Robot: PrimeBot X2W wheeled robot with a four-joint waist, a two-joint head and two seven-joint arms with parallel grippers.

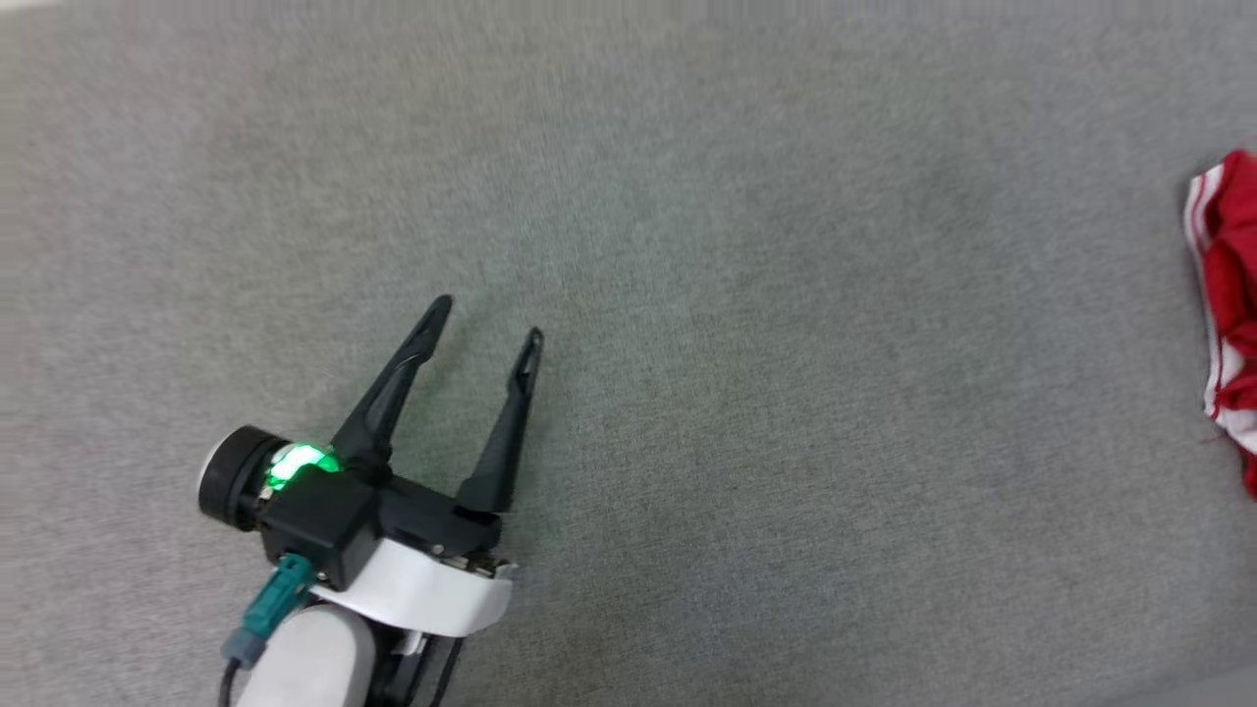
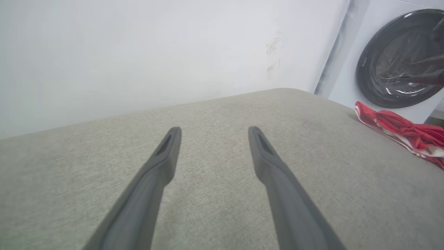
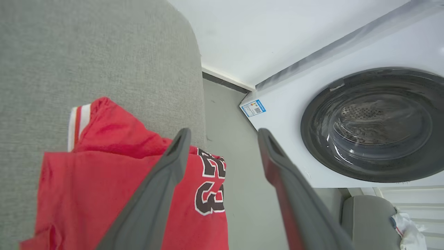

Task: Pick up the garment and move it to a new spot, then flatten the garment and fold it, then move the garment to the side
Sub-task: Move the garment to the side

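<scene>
At lower left of the head view, my left pincer [image 1: 488, 319] hangs over the grey fabric surface [image 1: 786, 295]. Both dark fingers are spread wide with nothing between them: released. A green light [image 1: 300, 463] is lit on the wrist housing.

Garment [image 1: 1228, 295]: far right edge of that view, mid-height, bunched up. It is red with white striped trim, cut off by the frame and well apart from the left pincer.

Left wrist view:
- The two fingers [image 2: 163, 163] stand apart over bare grey fabric. I cannot tell whether the tips touch it.
- A white wall [image 2: 138, 52] runs across the top of the frame.
- The garment lies at the right edge, near the surface's rim.
- A washing machine [image 2: 347, 83] with a dark round door stands behind it at upper right.

Right wrist view:
- My right pincer [image 3: 224, 132] is spread and holds nothing (the gap between the fingers shows grey floor [image 3: 225, 111]).
- The finger on the left of the frame crosses in front of the garment, which takes up the lower left. I cannot tell whether it touches the cloth.
- The garment lies crumpled at the rounded corner of the grey surface, and its right border reaches just past the edge.
- Black, white-outlined "23" lettering [image 3: 210, 187] shows just beside that finger, and the striped trim [image 3: 78, 121] sits at the cloth's upper left.
- The washing machine takes up the right half of the frame.
- At lower right a white cloth [image 3: 406, 229] rests on a grey cushion [image 3: 367, 218].
</scene>
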